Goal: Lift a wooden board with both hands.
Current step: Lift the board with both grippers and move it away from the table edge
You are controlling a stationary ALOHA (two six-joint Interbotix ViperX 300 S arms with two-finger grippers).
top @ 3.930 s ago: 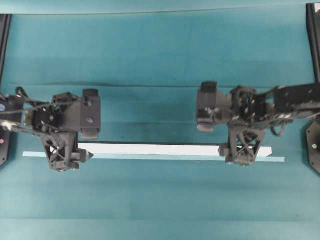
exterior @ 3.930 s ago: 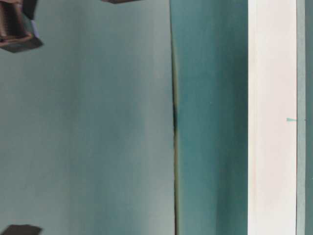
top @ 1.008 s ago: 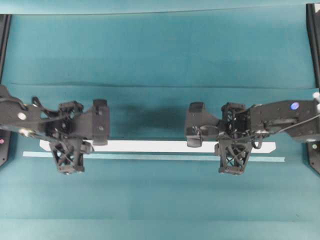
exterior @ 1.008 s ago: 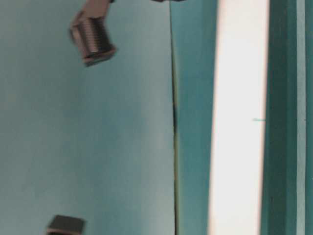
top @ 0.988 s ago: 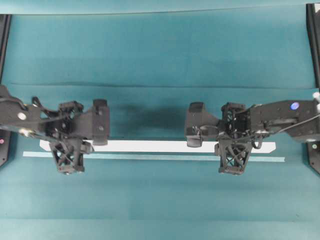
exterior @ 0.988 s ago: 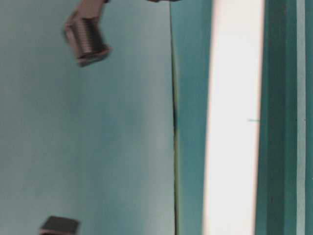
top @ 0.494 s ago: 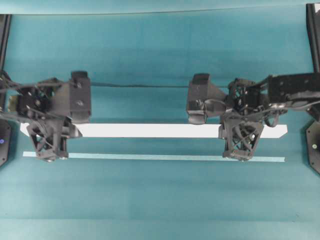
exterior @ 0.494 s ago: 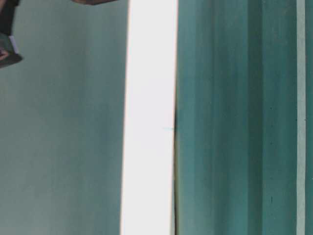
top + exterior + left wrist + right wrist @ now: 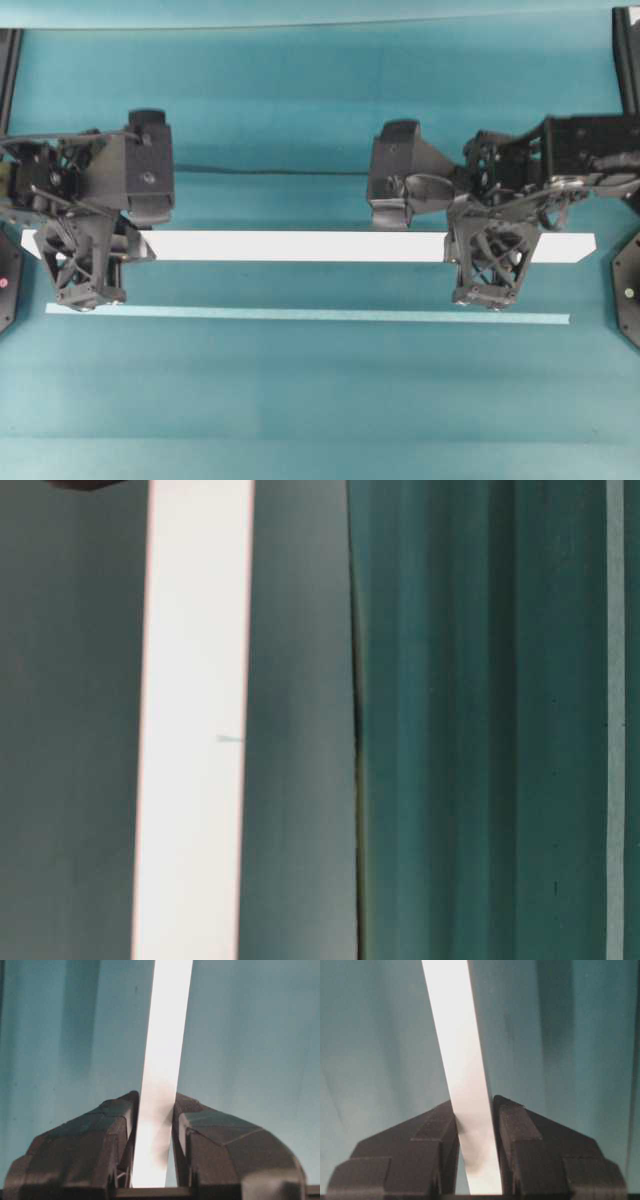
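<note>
a: while both arms sit at the left and right edges of the overhead frame, where's the wooden board (image 9: 300, 246)?

b: it runs level across the middle of that frame, nearly edge to edge. the pale teal strip (image 9: 300, 314) lies parallel just below it in the picture, apart from it, on the teal table (image 9: 320, 110)

a: and the left gripper (image 9: 152, 1125)?

b: clamped on the board. in the left wrist view the 2 black fingers (image 9: 107, 1130) press against both sides of the white plank, which runs up from between them to the top of the frame. in the overhead view this grip is near the board's left end

a: the right gripper (image 9: 475, 1125)?

b: same thing, closed around the board. the right wrist view shows it pinched between the 2 fingers (image 9: 520, 1130), leaning toward the upper left of the frame. from overhead it grips short of the right end, so a bit of board sticks out past it

a: the table-level view?

b: the board (image 9: 190, 720) is a bright vertical band left of centre, and the strip (image 9: 614, 720) is a thin line at the far right edge, well apart
</note>
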